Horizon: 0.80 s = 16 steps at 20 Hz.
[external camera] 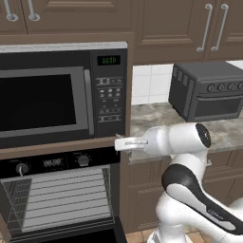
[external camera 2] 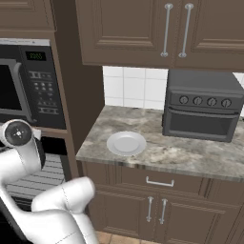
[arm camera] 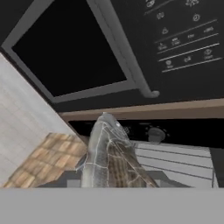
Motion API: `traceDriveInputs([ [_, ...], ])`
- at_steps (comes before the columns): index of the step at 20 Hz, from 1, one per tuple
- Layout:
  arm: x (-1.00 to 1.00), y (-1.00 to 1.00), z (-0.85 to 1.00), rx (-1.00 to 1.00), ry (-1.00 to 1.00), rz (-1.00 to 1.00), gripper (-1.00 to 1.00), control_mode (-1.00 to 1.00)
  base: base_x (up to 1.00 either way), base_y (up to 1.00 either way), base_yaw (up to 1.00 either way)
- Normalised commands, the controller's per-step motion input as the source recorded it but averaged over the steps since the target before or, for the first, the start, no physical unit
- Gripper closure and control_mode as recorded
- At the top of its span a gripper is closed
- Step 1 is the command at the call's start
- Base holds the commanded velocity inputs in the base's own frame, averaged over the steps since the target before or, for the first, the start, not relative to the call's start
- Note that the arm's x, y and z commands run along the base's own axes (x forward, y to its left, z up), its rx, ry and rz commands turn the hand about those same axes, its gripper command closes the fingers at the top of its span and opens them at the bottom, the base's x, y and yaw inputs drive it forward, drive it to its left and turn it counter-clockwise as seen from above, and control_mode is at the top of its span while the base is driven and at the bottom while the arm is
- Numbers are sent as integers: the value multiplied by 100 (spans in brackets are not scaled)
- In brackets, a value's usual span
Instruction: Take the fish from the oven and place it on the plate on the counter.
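The fish, grey and scaly, rises close before the lens in the hand view, and my gripper is shut on it with its fingertips hidden behind the body. My gripper hangs just right of the oven, level with its knob panel. The oven door is down, and bare wire racks show inside. The round white plate lies on the stone counter, right of the oven column, with nothing on it.
A black microwave with a keypad sits above the oven. A dark grey toaster oven stands at the back right of the counter. Brown wall cabinets hang overhead. My white arm stands before the drawers.
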Motion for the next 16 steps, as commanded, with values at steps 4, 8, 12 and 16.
traceDriveInputs([
  [4, 0, -99, 45, 6, 0, -2, 100, -100, 0, 0, 0],
  [8, -4, -100, 8, 1, 0, -2, 100, -100, 0, 0, 0],
  [12, -31, -100, -19, 0, -8, -3, 100, -100, 0, 0, 0],
  [16, -6, -99, -35, 0, -1, -2, 100, -100, 0, 0, 0],
])
